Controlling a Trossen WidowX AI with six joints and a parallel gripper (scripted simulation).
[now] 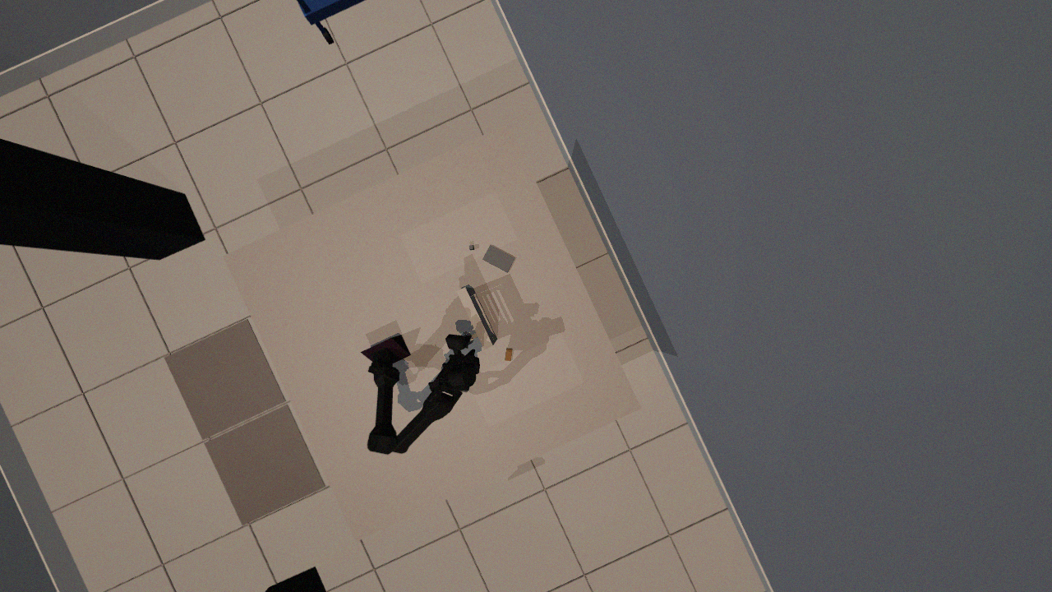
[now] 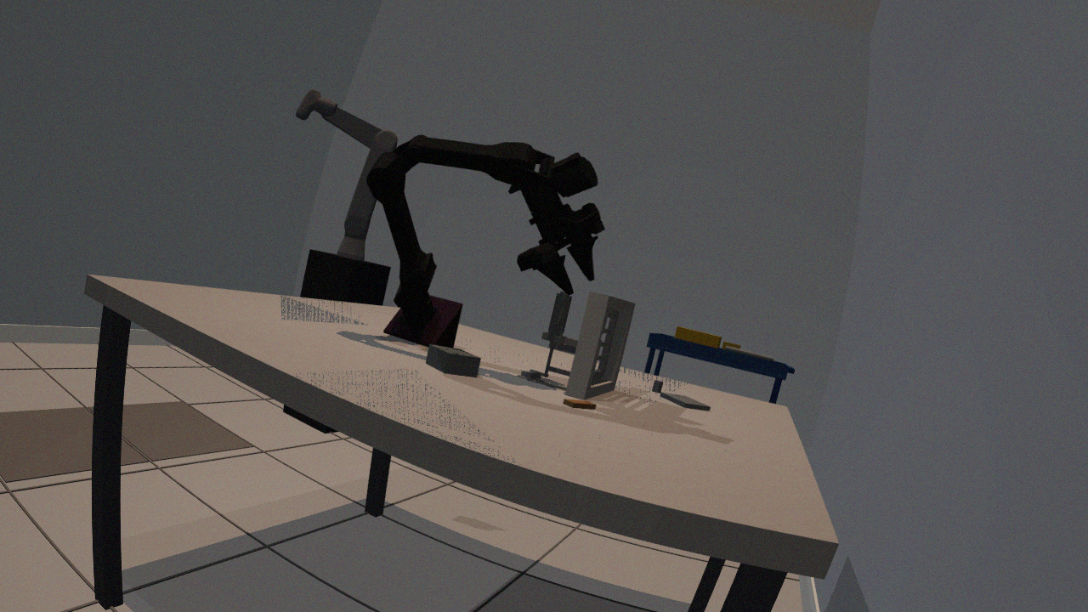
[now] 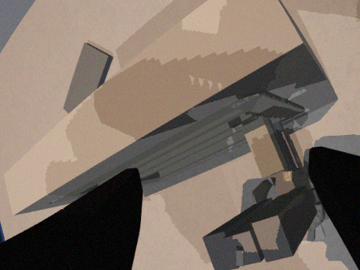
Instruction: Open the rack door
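The pale rack frame (image 1: 482,316) (image 2: 584,351) (image 3: 28,184) stands upright on the table. Its slatted door (image 3: 187,148) appears flush with the frame, so it looks closed. The grey upright handle (image 2: 558,315) (image 3: 300,221) stands out from the door on a bracket; in the top view it is hidden under the arm. My gripper (image 1: 464,344) (image 2: 580,286) (image 3: 225,170) is open, points steeply down, and has its fingertips just above the handle's top. In the wrist view the handle shows low between the fingers, closer to the right one. Nothing is held. How far the handle is turned is unclear.
An orange block (image 1: 508,353) (image 2: 580,404) lies by the frame's near end. A flat grey plate (image 1: 498,257) (image 2: 684,400) (image 3: 86,73) and a small grey block (image 1: 472,247) (image 2: 656,386) lie past its far end. A grey-green box (image 2: 452,360) sits near the arm's base.
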